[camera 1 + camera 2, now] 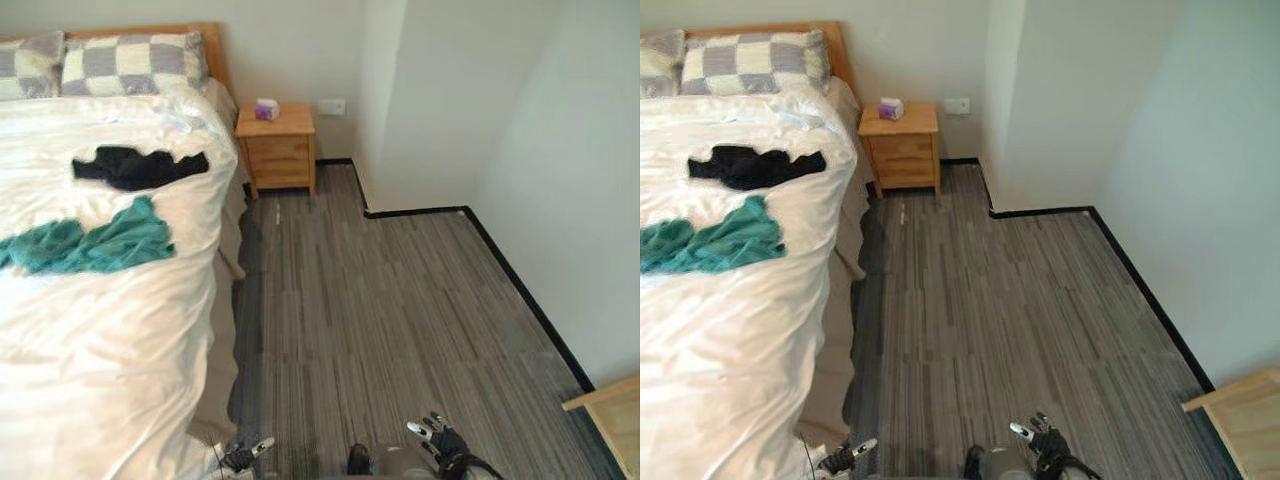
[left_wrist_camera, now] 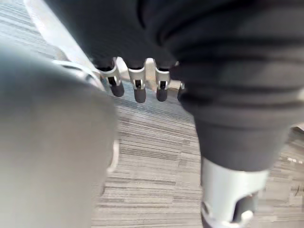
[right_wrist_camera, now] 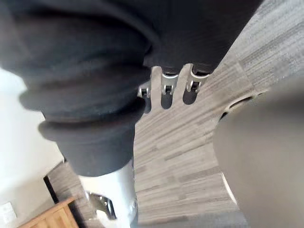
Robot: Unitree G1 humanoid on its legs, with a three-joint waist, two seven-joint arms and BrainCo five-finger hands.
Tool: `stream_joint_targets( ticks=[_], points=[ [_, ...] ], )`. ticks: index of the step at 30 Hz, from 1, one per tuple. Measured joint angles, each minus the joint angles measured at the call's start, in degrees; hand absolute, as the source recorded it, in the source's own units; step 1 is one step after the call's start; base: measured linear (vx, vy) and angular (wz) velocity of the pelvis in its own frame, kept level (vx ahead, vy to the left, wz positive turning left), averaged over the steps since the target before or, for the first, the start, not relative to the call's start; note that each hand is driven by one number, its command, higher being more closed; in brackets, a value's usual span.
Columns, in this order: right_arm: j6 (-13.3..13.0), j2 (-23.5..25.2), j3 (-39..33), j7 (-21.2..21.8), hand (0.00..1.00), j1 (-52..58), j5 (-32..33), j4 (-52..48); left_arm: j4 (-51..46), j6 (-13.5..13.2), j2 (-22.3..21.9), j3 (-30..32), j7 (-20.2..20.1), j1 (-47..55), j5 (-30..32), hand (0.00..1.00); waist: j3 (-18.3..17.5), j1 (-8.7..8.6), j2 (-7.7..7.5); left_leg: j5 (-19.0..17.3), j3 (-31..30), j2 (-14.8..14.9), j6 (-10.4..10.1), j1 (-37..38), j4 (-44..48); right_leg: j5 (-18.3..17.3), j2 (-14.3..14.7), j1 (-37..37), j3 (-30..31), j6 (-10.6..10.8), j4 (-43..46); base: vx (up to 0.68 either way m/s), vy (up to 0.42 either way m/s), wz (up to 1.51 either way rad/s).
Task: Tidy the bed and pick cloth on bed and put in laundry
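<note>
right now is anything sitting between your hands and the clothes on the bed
Nothing visible does. The left hand and right hand hang open above the grey striped floor; the crumpled teal cloth and the black cloth beyond it lie on the white duvet, with just bare bedding on the way.

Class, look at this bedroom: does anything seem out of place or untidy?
Yes. Two garments lie loose and crumpled on the white duvet: a black cloth nearer the checked pillows, and a teal cloth further down, apart from it. The bedding also looks rumpled near the pillows.
</note>
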Motion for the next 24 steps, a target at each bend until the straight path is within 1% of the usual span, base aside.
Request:
stream_joint_targets(
  ticks=[1,2,4,5,6,7,8,9,10,11,12,13,14,15,16,17,18,19,20,21,22,23,24],
  points=[
    [0.0,0.2,-0.4,-0.1,0.00,0.0,-0.1,0.0,-0.4,-0.1,0.0,0.0,-0.5,0.1,0.0,0.00,0.2,0.05,-0.14,-0.3,0.5,-1.2,0.5,-0.9,-2.1,-0.1,0.0,0.8,0.6,0.2,-0.5,0.24,-0.116,-0.78],
    [0.1,0.9,-0.7,-0.1,0.00,0.4,-0.6,-0.3,-0.9,-0.4,0.2,0.1,-0.9,0.1,0.1,0.00,0.3,0.31,-0.71,-0.4,3.2,-4.5,0.6,-2.2,-13.0,-0.3,0.4,3.2,1.8,1.1,-3.1,0.19,-0.117,-0.45],
    [0.1,1.2,-0.7,0.0,0.00,0.4,-1.2,-0.3,-1.0,-0.7,0.2,0.2,-0.6,0.1,0.3,0.00,0.3,0.43,-0.86,0.1,4.8,-6.6,0.7,-2.3,-23.8,-0.2,0.9,5.0,1.9,1.4,-5.7,0.21,-0.099,-0.31],
    [0.1,1.7,-0.7,0.0,0.00,0.5,-1.6,-0.3,-1.1,-0.9,0.1,0.4,-0.5,0.1,0.3,0.00,0.3,0.82,-0.96,2.8,7.3,-8.6,0.2,-1.8,-38.5,0.2,2.1,7.4,1.8,2.0,-9.5,0.19,-0.060,-0.19],
    [0.1,1.7,-0.7,0.0,0.00,0.5,-1.6,-0.3,-1.0,-0.9,0.1,0.4,-0.5,0.1,0.3,0.00,0.3,0.84,-0.96,2.9,7.4,-8.6,0.3,-1.8,-38.9,0.2,2.1,7.4,1.8,2.0,-9.6,0.33,-0.064,-0.25],
    [0.0,1.6,-0.7,0.1,0.00,0.9,-1.9,-0.2,-1.0,-1.3,0.1,0.4,-0.5,-0.3,0.3,0.00,0.3,1.81,-0.95,7.0,10.6,-8.9,0.7,-1.6,-48.3,0.5,4.1,10.0,1.7,2.6,-12.7,0.25,-0.023,-0.14],
    [0.0,1.5,-0.7,0.1,0.00,1.0,-2.0,-0.1,-1.0,-1.2,0.2,0.4,-0.6,-0.4,0.3,0.00,0.3,2.05,-1.02,8.1,11.4,-8.8,1.2,-1.6,-50.0,0.4,4.8,11.0,1.7,2.5,-13.6,0.43,-0.029,-0.24],
    [0.0,1.6,-0.6,0.1,0.00,0.9,-2.1,0.3,-1.0,-1.1,0.7,0.4,-0.6,-1.0,-0.4,0.00,0.3,3.10,-2.34,11.1,12.2,-8.6,5.3,-1.1,-50.3,-0.2,5.1,13.0,2.5,2.2,-14.5,0.38,-0.011,-0.20],
    [0.0,1.6,0.0,0.2,0.00,0.5,-2.7,0.4,-1.0,-0.8,0.8,0.3,-0.5,-1.5,-0.4,0.00,0.0,3.23,-3.92,11.6,13.2,-9.2,6.5,-1.4,-48.9,-0.9,4.4,13.5,3.6,2.4,-14.3,0.42,-0.003,-0.20],
    [0.0,1.6,0.4,0.2,0.00,0.0,-3.3,0.4,-1.1,-0.8,1.0,0.3,-0.5,-1.7,-0.5,0.00,-0.1,3.16,-4.51,11.2,13.2,-9.3,7.1,-2.1,-47.5,-1.4,4.1,13.4,4.1,2.2,-14.1,0.53,0.018,-0.17],
    [0.0,1.6,0.4,0.3,0.00,-0.9,-4.0,0.4,-1.0,-0.2,1.7,0.3,-0.5,-2.1,-0.9,0.00,-0.2,2.96,-5.35,9.7,13.8,-9.7,9.5,-3.3,-44.6,-2.5,3.3,13.5,4.9,2.4,-13.4,0.59,0.046,-0.17],
    [0.2,1.3,0.4,0.3,0.00,-0.8,-4.1,0.4,-0.9,0.4,1.7,0.2,-0.4,-2.4,-0.9,0.00,-0.4,2.89,-5.49,8.7,14.5,-10.5,10.9,-3.5,-43.7,-3.8,2.6,13.0,4.9,4.4,-11.0,0.58,0.053,-0.17],
    [0.3,1.2,0.4,0.3,0.00,-0.6,-4.1,0.4,-0.6,0.6,1.7,0.0,-0.3,-2.5,-0.8,0.00,-0.4,2.87,-5.43,8.3,14.6,-10.8,11.9,-3.3,-43.9,-4.8,2.4,12.1,4.6,5.9,-8.0,0.49,0.055,-0.07],
    [0.6,1.4,0.4,0.5,0.00,-0.7,-4.1,0.5,0.0,1.0,1.8,-0.2,-0.3,-2.9,-0.7,0.00,-0.9,2.77,-5.76,7.4,15.1,-11.4,13.5,-1.5,-44.9,-6.4,0.8,8.3,2.7,8.7,2.4,0.52,0.056,0.04],
    [0.8,2.1,0.4,1.2,0.00,-0.8,-4.1,0.7,0.3,1.1,2.3,-0.4,-0.3,-2.9,-0.8,0.00,-1.1,2.80,-6.88,5.8,14.5,-12.5,13.7,1.3,-47.0,-5.0,-1.1,2.3,0.5,12.7,17.1,0.55,0.054,0.11],
    [1.0,2.4,0.4,1.3,0.00,-0.7,-4.2,0.9,0.4,1.2,2.5,-0.8,-0.3,-2.9,-0.8,0.00,-1.1,2.70,-7.11,5.1,13.2,-13.0,13.1,2.5,-47.6,-2.5,-2.4,-0.7,-0.5,16.6,24.5,0.57,0.055,0.44],
    [1.6,2.9,0.4,1.5,0.00,-0.4,-4.0,1.5,1.0,1.4,3.4,-2.8,-0.1,-3.3,-0.8,0.00,-1.2,2.06,-7.55,4.1,10.8,-13.9,12.5,5.3,-47.8,-2.1,-6.9,-5.0,-4.1,15.7,35.6,0.59,0.024,0.70],
    [1.7,2.8,-0.1,1.8,0.00,-0.6,-4.0,1.3,1.5,1.6,3.7,-4.1,0.3,-3.3,-0.8,0.00,-1.2,1.51,-7.46,3.2,9.2,-14.2,12.0,7.6,-48.0,-3.1,-9.6,-6.5,-6.2,14.1,39.4,0.58,0.005,0.91],
    [1.7,2.5,-0.1,1.7,0.00,-0.6,-4.1,1.3,2.0,1.7,3.7,-4.7,0.8,-3.3,-0.9,0.00,-1.1,1.12,-7.25,2.6,7.4,-14.1,11.7,9.6,-48.4,-3.7,-10.8,-7.5,-7.1,13.0,40.1,0.59,-0.064,1.15],
    [1.4,2.2,-0.1,1.4,0.00,-0.7,-4.1,1.3,2.1,2.1,3.6,-5.3,1.1,-3.5,-1.4,0.00,-0.6,0.60,-6.45,2.1,3.6,-13.2,10.8,13.5,-50.1,-5.4,-11.2,-8.9,-7.4,11.6,36.9,0.56,-0.149,1.46],
    [1.0,2.2,-0.3,1.3,0.00,-0.6,-3.7,0.8,2.1,2.2,3.4,-5.2,1.5,-3.5,-1.8,0.00,0.0,-0.08,-5.13,1.9,0.3,-11.3,10.4,16.0,-51.3,-6.5,-10.7,-10.2,-7.1,11.2,29.9,0.65,-0.250,1.56],
    [0.9,2.2,-0.3,1.3,0.00,-0.6,-3.3,0.3,2.0,2.3,3.3,-5.2,1.7,-3.6,-2.1,0.00,0.0,-0.20,-4.72,1.8,-1.7,-10.0,10.1,16.8,-51.5,-6.5,-9.9,-11.2,-6.5,11.2,23.6,0.61,-0.316,1.44],
    [0.6,2.4,-0.2,1.3,0.00,-0.4,-2.9,-0.1,2.0,2.3,3.2,-5.2,1.8,-3.6,-2.2,0.00,0.0,-0.06,-4.63,1.3,-3.8,-8.2,9.2,17.5,-51.5,-5.2,-9.2,-12.7,-5.0,12.0,14.0,0.59,-0.372,1.24]
  ],
)
